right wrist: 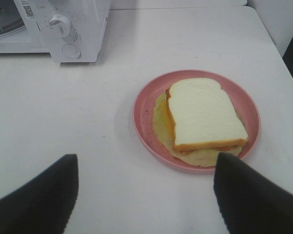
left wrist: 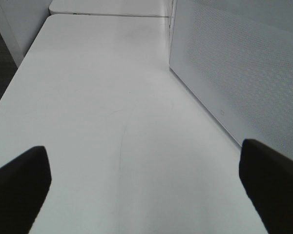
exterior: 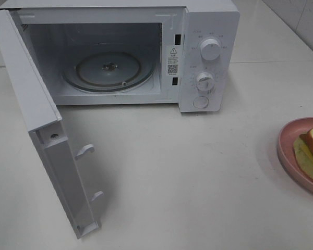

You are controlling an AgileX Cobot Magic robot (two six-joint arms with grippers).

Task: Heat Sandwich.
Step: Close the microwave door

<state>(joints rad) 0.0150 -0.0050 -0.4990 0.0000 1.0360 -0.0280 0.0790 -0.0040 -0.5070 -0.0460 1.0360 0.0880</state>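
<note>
Sandwich on pink plate, just ahead of right gripper, jaws spread, no contact.

Bright, even light; soft shadows fall beneath the microwave door and beside the plate. Wrist views slightly soft.
</note>
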